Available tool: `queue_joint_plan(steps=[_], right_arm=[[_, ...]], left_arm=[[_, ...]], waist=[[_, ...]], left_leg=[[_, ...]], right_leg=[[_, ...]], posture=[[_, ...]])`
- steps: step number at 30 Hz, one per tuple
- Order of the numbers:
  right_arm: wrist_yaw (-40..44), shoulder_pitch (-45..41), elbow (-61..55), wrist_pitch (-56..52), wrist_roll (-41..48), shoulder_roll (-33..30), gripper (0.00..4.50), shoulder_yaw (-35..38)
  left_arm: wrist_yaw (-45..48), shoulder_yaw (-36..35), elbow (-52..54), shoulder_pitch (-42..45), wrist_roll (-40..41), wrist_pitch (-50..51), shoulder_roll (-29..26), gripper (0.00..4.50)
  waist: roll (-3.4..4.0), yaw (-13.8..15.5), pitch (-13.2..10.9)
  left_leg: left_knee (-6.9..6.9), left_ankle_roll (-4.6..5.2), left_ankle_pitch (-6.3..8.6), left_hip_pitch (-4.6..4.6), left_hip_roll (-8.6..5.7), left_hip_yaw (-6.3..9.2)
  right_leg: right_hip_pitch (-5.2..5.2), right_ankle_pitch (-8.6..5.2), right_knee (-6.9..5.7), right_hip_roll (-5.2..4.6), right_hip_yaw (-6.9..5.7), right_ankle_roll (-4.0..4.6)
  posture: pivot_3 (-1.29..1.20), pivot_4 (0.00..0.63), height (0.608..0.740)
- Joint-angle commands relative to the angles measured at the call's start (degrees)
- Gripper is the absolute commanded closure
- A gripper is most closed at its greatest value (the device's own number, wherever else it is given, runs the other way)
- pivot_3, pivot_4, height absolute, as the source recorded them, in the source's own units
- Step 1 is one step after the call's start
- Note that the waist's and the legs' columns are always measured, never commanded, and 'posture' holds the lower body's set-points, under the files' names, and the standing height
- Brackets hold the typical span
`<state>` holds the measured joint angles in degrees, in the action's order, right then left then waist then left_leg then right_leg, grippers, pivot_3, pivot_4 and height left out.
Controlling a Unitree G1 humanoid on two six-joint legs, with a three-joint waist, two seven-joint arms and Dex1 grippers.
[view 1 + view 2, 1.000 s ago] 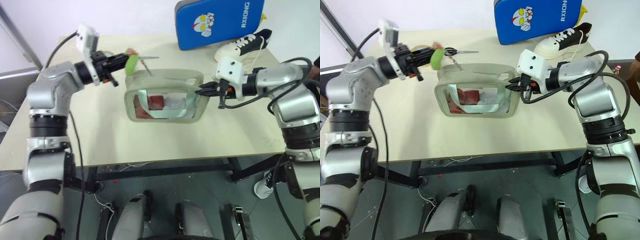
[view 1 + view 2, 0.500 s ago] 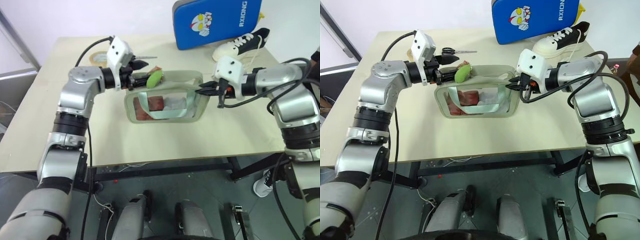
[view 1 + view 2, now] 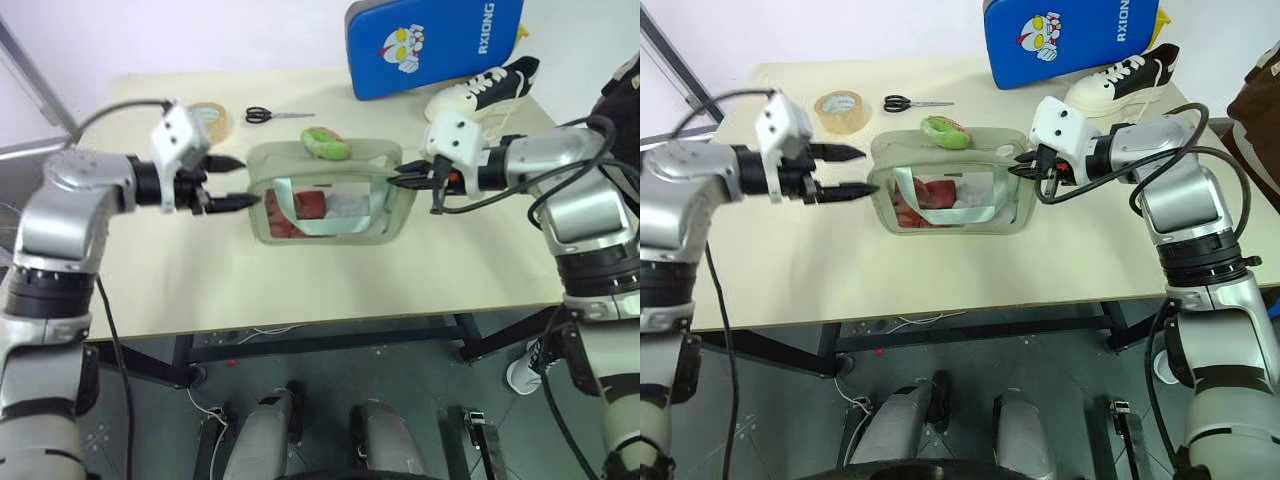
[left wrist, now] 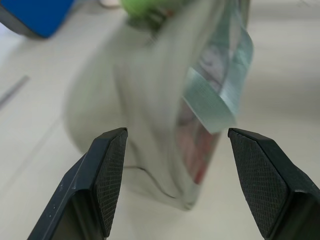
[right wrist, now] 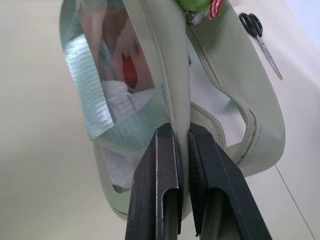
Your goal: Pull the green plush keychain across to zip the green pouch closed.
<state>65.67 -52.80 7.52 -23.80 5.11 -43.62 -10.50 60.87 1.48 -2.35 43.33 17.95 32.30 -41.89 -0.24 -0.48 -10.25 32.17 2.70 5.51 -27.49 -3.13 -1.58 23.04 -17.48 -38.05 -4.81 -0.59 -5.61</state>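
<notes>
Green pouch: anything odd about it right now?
Yes. The green pouch is still partly unzipped, and the green plush keychain lies loose on top. The right gripper pinches its end; the left gripper is open beside it.

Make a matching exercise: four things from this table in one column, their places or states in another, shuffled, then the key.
1. green plush keychain
2. scissors
3. right tool
4. left tool

A. open, beside the pouch's end
B. lying on top of the green pouch
C. shut on the pouch's edge
D. flat on the table, behind the pouch

Pairs: 1-B, 2-D, 3-C, 4-A
</notes>
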Motion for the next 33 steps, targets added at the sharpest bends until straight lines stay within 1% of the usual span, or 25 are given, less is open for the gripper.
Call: queue_joint_plan(steps=[1, 3, 4, 8, 9, 13, 15, 16, 20, 21, 24, 29, 33], right_arm=[[0.2, -2.0, -1.2, 0.4, 0.4, 0.3, 4.50, 0.7], [0.2, -1.9, -1.4, 0.3, 0.3, 0.3, 4.50, 0.7], [0.2, -1.9, -1.5, 0.2, 0.3, 0.3, 4.50, 0.7], [0.3, -1.9, -1.8, 0.0, 0.3, 0.2, 4.50, 0.7], [0.3, -1.9, -1.8, 0.0, 0.3, 0.1, 4.50, 0.7], [0.6, -2.6, -1.6, -0.7, 0.5, -0.2, 4.50, 1.1], [2.5, -4.2, -1.6, -3.2, 2.1, -1.2, 3.71, 1.8], [4.0, -5.0, -1.7, -3.6, 2.5, -2.1, 3.40, 2.0], [9.2, -8.8, -2.3, -5.1, 4.5, -4.7, 1.41, 1.8], [9.4, -10.0, -2.1, -6.3, 5.5, -4.2, 1.41, 2.1], [6.2, -13.2, -0.7, -9.2, 8.1, 0.7, 1.41, 3.3], [0.7, -14.3, 2.3, -7.4, 6.5, 9.4, 1.41, 1.2], [-0.4, -14.2, 6.3, -3.6, 4.5, 12.8, 1.41, -0.9]], left_arm=[[-4.7, 0.6, 1.9, 0.1, -2.1, -1.5, 2.1, 1.32], [-5.4, 0.7, 1.2, 0.0, -2.8, -2.3, 2.6, 1.93], [-5.5, 0.5, 1.0, 0.0, -2.6, -2.3, 2.7, 2.36], [-4.6, 0.3, 1.3, 0.2, -1.4, -1.8, 2.7, 4.39], [-4.4, 0.3, 1.4, 0.1, -1.4, -1.8, 2.6, 4.46], [-4.3, 0.1, 1.7, 0.2, -0.9, -0.9, 2.9, 4.46], [-4.3, 0.5, 1.6, 0.5, -1.1, -0.9, 3.0, 4.50], [-4.3, 0.7, 1.4, 0.6, -1.3, -1.2, 3.1, 4.50], [-4.1, 0.8, 1.3, 0.5, -1.3, -1.5, 3.1, 4.50], [-4.1, 0.9, 1.4, 0.5, -1.3, -1.5, 3.1, 4.50], [-4.1, 0.9, 1.5, 0.4, -1.3, -1.4, 3.2, 4.50], [-4.1, 1.0, 1.8, 0.4, -1.5, -1.2, 3.3, 4.50], [-4.1, 1.2, 1.8, 0.7, -1.6, -1.0, 3.2, 4.50]], waist=[[-0.01, -0.2, 0.0], [0.00, -0.3, 0.0], [0.00, -0.4, 0.0], [0.00, -0.3, 0.0], [0.00, -0.3, 0.0], [0.00, -0.3, 0.0], [0.00, -0.3, 0.0], [0.00, -0.3, 0.0], [0.01, -0.2, 0.0], [0.01, -0.2, 0.0], [0.03, -0.5, 0.0], [0.02, -0.5, 0.0], [0.02, -0.2, 0.0]], left_leg=[[0.01, 0.00, 0.00, 0.00, 0.00, -0.01], [-0.01, 0.00, 0.00, -0.02, 0.00, -0.02], [-0.04, 0.00, 0.00, -0.02, 0.00, -0.04], [-0.05, 0.00, 0.00, -0.02, 0.01, -0.05], [-0.04, 0.00, 0.00, -0.01, 0.01, -0.05], [-0.02, 0.00, 0.00, -0.01, 0.00, -0.05], [-0.02, 0.00, 0.00, -0.01, 0.01, -0.05], [-0.02, 0.00, 0.00, -0.01, 0.01, -0.05], [-0.03, 0.00, 0.00, -0.02, 0.01, -0.05], [-0.02, 0.00, 0.00, -0.02, 0.00, -0.05], [-0.05, 0.01, 0.01, 0.01, 0.01, -0.04], [-0.09, 0.00, 0.00, 0.00, 0.01, -0.05], [-0.05, -0.01, 0.00, -0.04, -0.01, -0.07]], right_leg=[[-0.01, 0.00, 0.00, 0.00, 0.01, -0.01], [-0.02, 0.01, -0.01, 0.00, 0.01, -0.02], [-0.05, 0.01, -0.02, 0.01, 0.04, -0.02], [-0.15, 0.01, -0.04, 0.05, 0.04, -0.03], [-0.16, 0.01, -0.04, 0.05, 0.05, -0.03], [-0.15, 0.01, -0.03, 0.03, 0.04, -0.02], [-0.14, 0.01, -0.03, 0.03, 0.05, -0.02], [-0.14, 0.01, -0.03, 0.03, 0.05, -0.02], [0.02, 0.01, -0.01, 0.02, 0.05, -0.02], [0.05, 0.01, 0.00, 0.01, 0.05, -0.01], [0.05, 0.00, -0.01, 0.01, 0.05, -0.01], [0.10, 0.01, -0.04, 0.02, 0.07, -0.02], [0.11, 0.02, -0.05, 0.03, 0.06, -0.03]], posture=[[0.00, 0.150, 0.740], [0.00, 0.150, 0.740], [0.00, 0.150, 0.740], [0.00, 0.150, 0.740], [0.00, 0.150, 0.740], [0.00, 0.150, 0.740], [0.00, 0.150, 0.740], [0.00, 0.150, 0.740], [0.00, 0.150, 0.740], [0.00, 0.150, 0.740], [0.00, 0.150, 0.740], [0.00, 0.150, 0.740], [0.00, 0.150, 0.740]])
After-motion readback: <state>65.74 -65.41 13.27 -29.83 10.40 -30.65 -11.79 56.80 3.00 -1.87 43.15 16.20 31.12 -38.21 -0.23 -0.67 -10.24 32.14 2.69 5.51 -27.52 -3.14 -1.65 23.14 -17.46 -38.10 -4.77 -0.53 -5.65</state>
